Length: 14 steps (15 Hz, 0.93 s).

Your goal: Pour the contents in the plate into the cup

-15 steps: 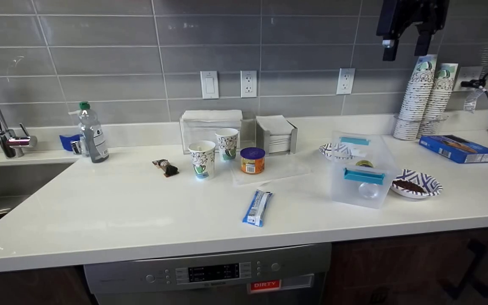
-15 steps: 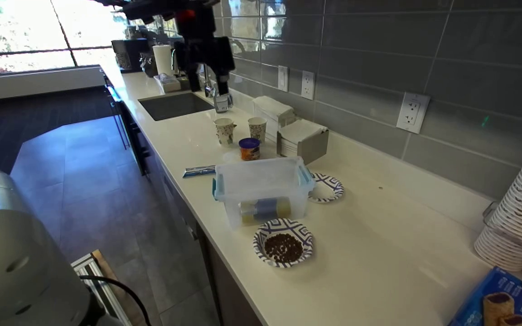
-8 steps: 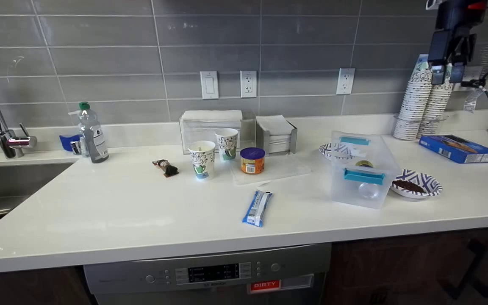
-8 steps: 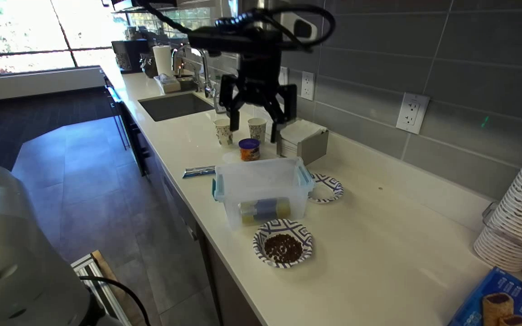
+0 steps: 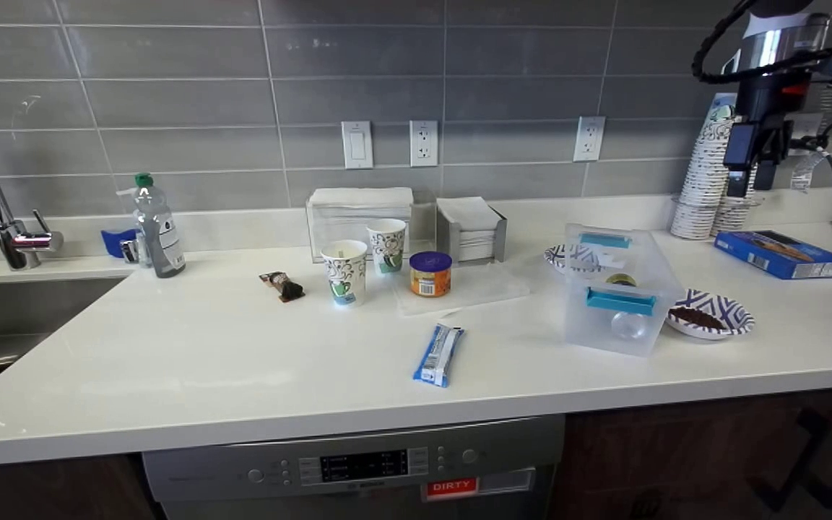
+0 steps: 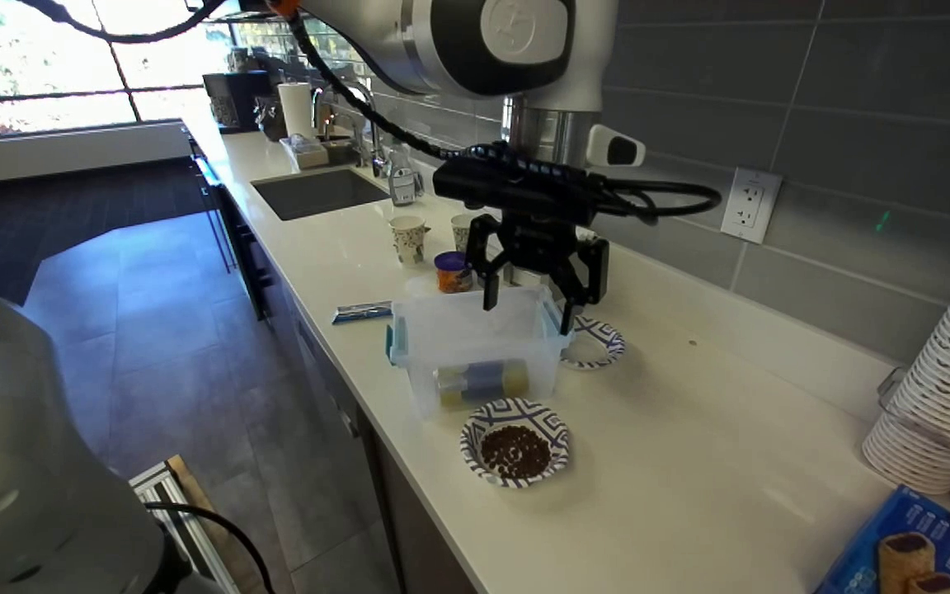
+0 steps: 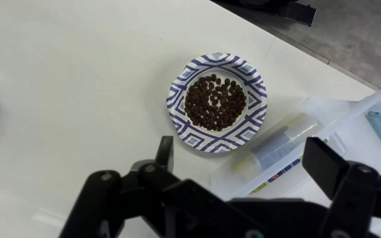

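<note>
Grey tiles (image 5: 510, 79) back a white table (image 5: 243, 368) with a sink (image 5: 26, 307) set into it and a dishwasher (image 5: 358, 456) below. The plate (image 7: 222, 142) lies flat on the table, its patterned rim around a layer of dark beans (image 7: 215, 110). Just beside it stands a clear box (image 5: 589, 336); whether they touch cannot be told. A canister (image 7: 275, 148) lies in the box, seen through its wall. A second plate (image 6: 613, 340) is partly behind the box in both exterior views.

The arm (image 6: 516, 37) hangs over the table with its jaws pointing down and spread wide. In the wrist view the plate shows ahead of the jaws, the box partly beneath one side of them.

Well apart from the plate stand the front cup (image 5: 344, 278) and, by the napkins (image 5: 362, 196), the back cup (image 5: 387, 249), both printed and upright. A tub (image 5: 430, 280) with a purple lid stands near both. A packet (image 5: 439, 354) lies nearer the table's front edge, and a dark wrapper (image 5: 284, 287) near the front cup. A blue carton (image 5: 784, 254) lies near stacks of cups (image 5: 705, 180). A bottle (image 5: 161, 231) stands by the sink.
</note>
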{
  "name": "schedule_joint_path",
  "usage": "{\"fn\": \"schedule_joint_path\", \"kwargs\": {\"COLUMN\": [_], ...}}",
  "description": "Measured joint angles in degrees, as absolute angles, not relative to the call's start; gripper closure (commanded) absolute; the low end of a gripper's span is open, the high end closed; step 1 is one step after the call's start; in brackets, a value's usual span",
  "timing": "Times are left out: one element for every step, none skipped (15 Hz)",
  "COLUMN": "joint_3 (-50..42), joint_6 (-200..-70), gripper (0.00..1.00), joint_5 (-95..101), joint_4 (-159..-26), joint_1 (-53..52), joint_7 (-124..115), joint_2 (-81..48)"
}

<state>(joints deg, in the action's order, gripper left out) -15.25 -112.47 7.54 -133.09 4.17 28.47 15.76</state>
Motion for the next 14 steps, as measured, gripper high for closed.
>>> {"fn": "schedule_joint_path", "kwargs": {"joint_3": [-15.2,-15.2,-15.2,-15.2,-15.2,-15.2,-15.2,-15.2,-15.1,-15.1,-15.2,-15.4,-15.7,-16.1], "joint_6": [-112.5,-112.5,-112.5,-112.5,-112.5,-112.5,-112.5,-112.5,-113.2,-114.5,-116.1,-117.9,-119.6,-121.0], "gripper": [0.00,0.00,0.00,0.00,0.00,0.00,0.00,0.00,0.00,0.00,0.00,0.00,0.00,0.00], "joint_5": [7.5,7.5,7.5,7.5,7.5,7.5,7.5,7.5,7.5,6.6,5.2,3.4,1.4,-0.6], "joint_4": [-133.1,-133.1,-133.1,-133.1,-133.1,-133.1,-133.1,-133.1,-133.1,-133.2,-133.5,-133.9,-134.4,-134.7], "joint_1": [4.2,4.2,4.2,4.2,4.2,4.2,4.2,4.2,4.2,4.2,4.2,4.2,4.2,4.2], "joint_7": [28.5,28.5,28.5,28.5,28.5,28.5,28.5,28.5,28.6,29.6,31.0,32.7,34.9,37.2], "joint_2": [15.8,15.9,16.0,16.1,16.1,16.1,16.1,16.1,16.1,15.8,15.4,14.5,13.5,12.2]}}
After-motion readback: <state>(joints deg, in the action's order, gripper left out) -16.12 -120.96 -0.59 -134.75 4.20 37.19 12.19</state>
